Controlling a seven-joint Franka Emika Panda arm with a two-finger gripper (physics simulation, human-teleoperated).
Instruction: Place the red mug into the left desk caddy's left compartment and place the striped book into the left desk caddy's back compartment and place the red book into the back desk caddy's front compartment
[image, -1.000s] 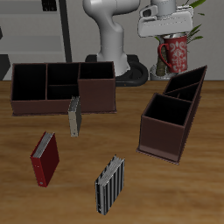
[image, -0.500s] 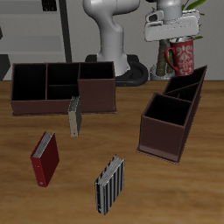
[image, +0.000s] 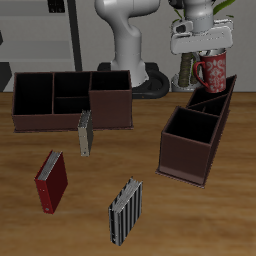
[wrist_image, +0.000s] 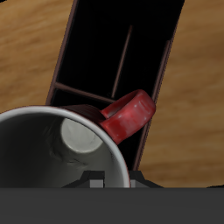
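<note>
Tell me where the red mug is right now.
The red mug hangs in the gripper, above the back end of the right desk caddy, beside the robot's base.

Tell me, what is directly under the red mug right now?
Under the red mug, held by the gripper, lies the desk caddy, its dark compartments open. The mug's body hides whatever is straight below it.

No text, label, brand, number or sign can be read in either view. The red mug (image: 212, 69) bears only a pale pattern, too small to make out. The covers of the red book (image: 51, 181), the striped book (image: 125, 211) and the small grey book (image: 85, 132) show no legible lettering. The 2 dark desk caddies (image: 70, 100) (image: 196, 130) are plain.
</note>
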